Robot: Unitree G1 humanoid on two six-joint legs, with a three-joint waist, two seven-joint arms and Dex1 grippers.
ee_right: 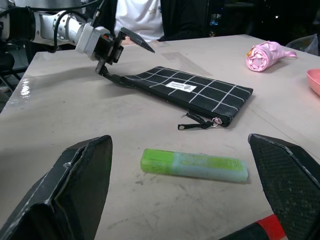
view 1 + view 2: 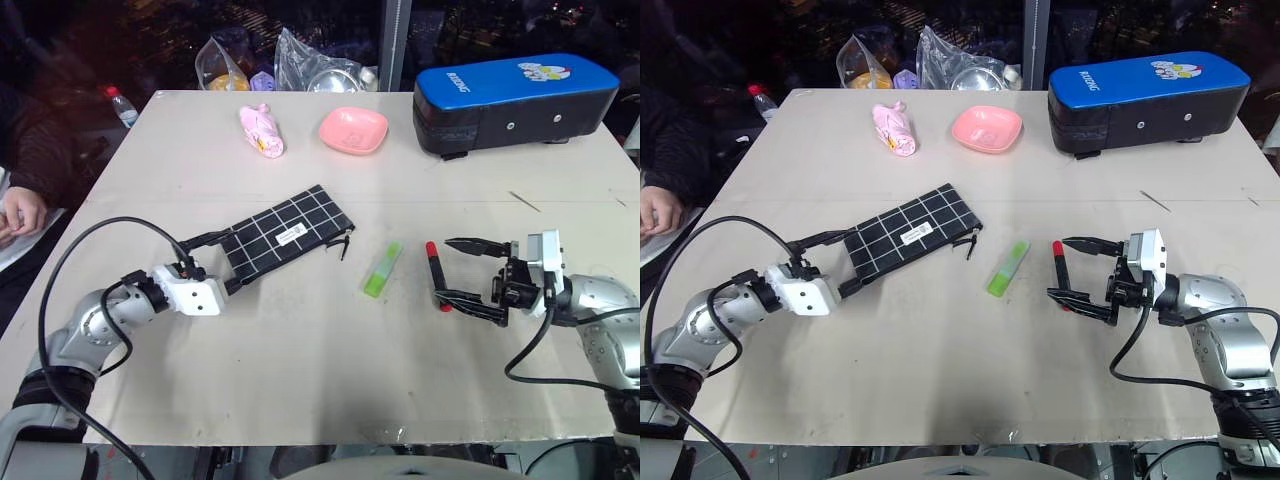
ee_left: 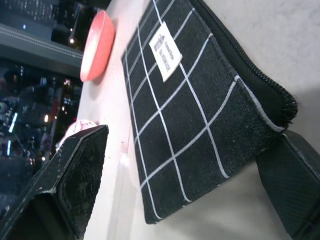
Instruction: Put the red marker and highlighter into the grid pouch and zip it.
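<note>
The grid pouch (image 2: 288, 236) lies flat on the pale bench (image 2: 300, 380) a little left of the middle of the head views, slanting from lower left to upper right, white label up and its zipper pull (image 2: 345, 243) trailing off the right-hand end. The left claw (image 2: 219, 262) sits at the pouch's lower-left end with its black fingers spread wide, one above that end and one below it; in the left wrist view the pouch's corner (image 3: 200, 125) sits between the two fingers (image 3: 75, 180), and whether either one touches the fabric cannot be told. The highlighter (image 2: 382, 269) lies on the bench just right of the pouch, apart from it, lime green with its paler end toward the upper right. The red marker (image 2: 435, 272) lies further right, near the highlighter, red cap toward the top of the frame. The right claw (image 2: 448, 270) is spread wide, holding nothing, pointing toward the frame's left with one finger beyond the marker's cap and the other at its lower end, but raised, so the marker lies on the bench below, not in the gap. At the top of the frame stand a pink bowl (image 2: 353, 130), a pink bundle (image 2: 262, 130) and a blue-topped black case (image 2: 512, 103), well apart from the pouch. A person's hand (image 2: 22, 214) rests at the left edge.
</note>
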